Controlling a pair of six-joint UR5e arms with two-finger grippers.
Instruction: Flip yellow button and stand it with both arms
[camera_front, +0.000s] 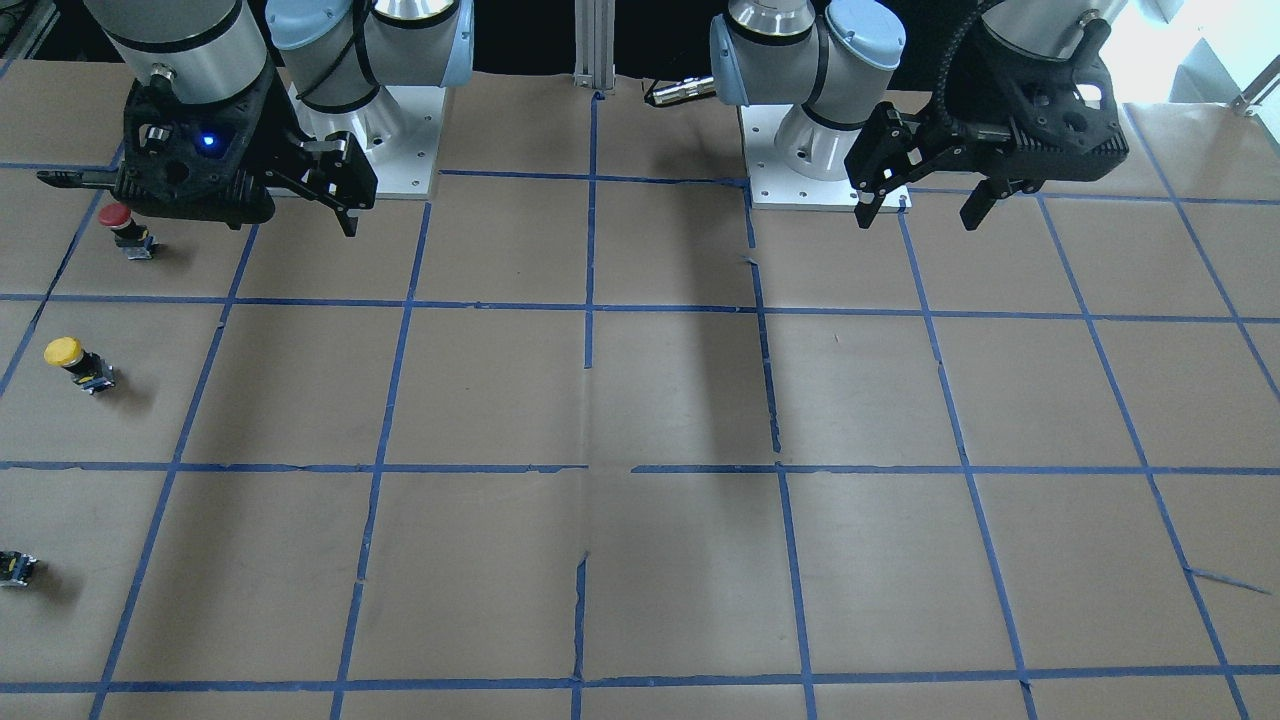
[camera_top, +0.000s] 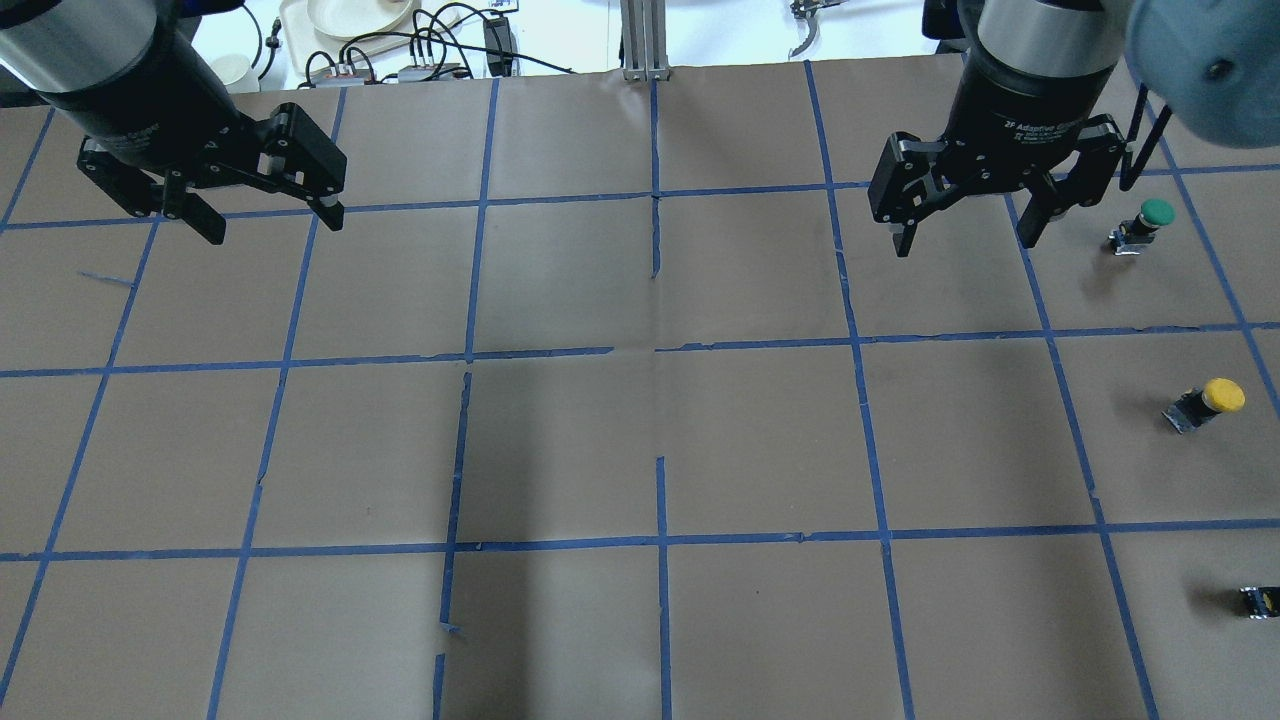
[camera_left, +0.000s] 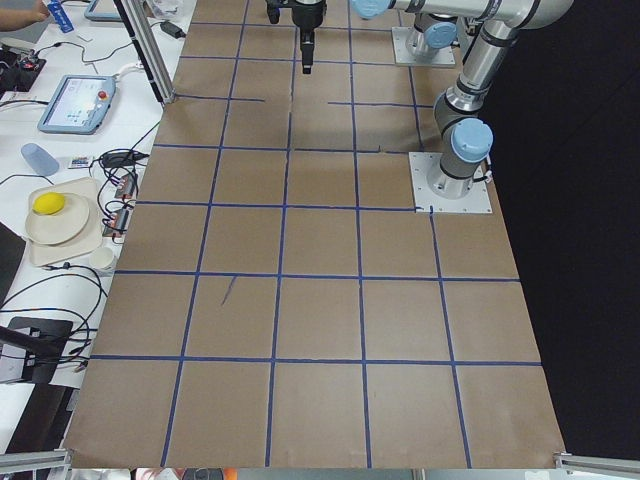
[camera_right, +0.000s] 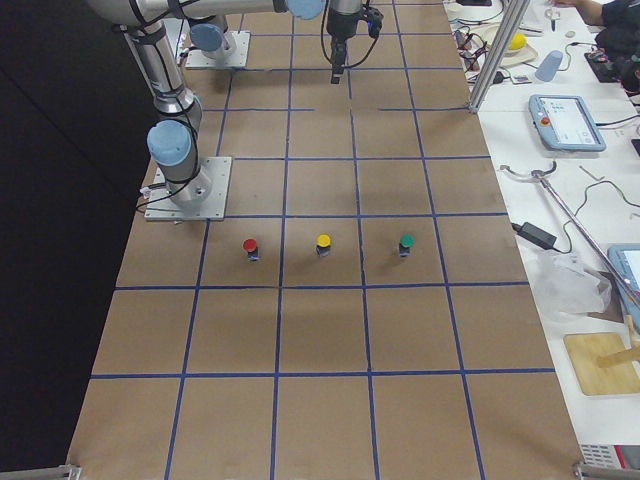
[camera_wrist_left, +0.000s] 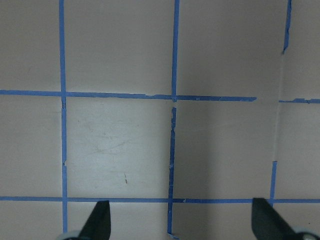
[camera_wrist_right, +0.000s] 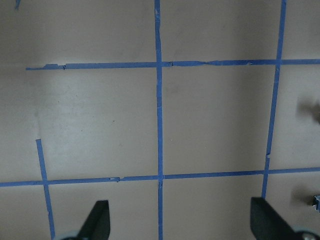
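Note:
The yellow button (camera_top: 1210, 402) is small, with a round yellow cap on a black body. It sits near the table's right edge; it also shows in the front view (camera_front: 75, 362) and in the exterior right view (camera_right: 323, 244), where it looks upright with the cap on top. My right gripper (camera_top: 967, 240) hangs open and empty above the table, about one grid square to the left of the button. Its wrist view (camera_wrist_right: 182, 220) shows mostly paper. My left gripper (camera_top: 275, 228) is open and empty over the far left; its wrist view (camera_wrist_left: 182, 220) shows only paper.
A green-capped button (camera_top: 1145, 225) stands beyond the yellow one, just right of my right gripper. A red-capped button (camera_front: 122, 228) stands on the robot's side of it. The table is brown paper with a blue tape grid (camera_top: 655, 350). The arm bases (camera_front: 830, 150) sit at the robot's edge.

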